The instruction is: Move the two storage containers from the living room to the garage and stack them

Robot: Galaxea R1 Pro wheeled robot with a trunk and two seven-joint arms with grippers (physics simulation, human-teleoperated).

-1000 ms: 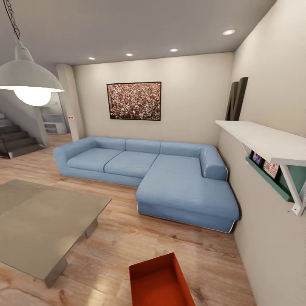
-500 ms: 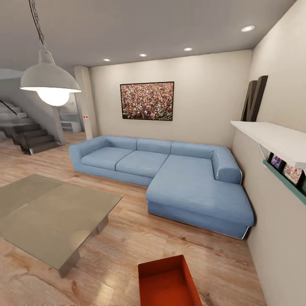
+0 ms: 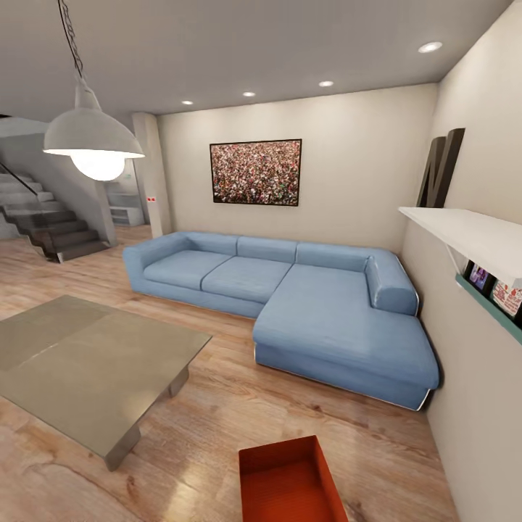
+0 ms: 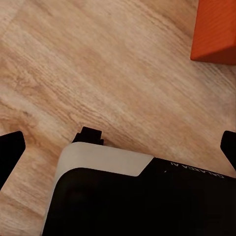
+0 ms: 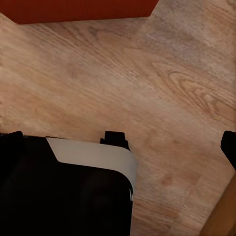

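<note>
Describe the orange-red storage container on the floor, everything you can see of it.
The storage container is a plain orange-red rectangular box, open-topped, with straight thin walls and an empty, shadowed inside. It looks like smooth matte plastic. It sits upright and flat on the wood plank floor, in front of the blue sofa and beside the low table, touching neither. Its near end is cut off by the head view's edge. The left wrist view shows one corner.
</note>
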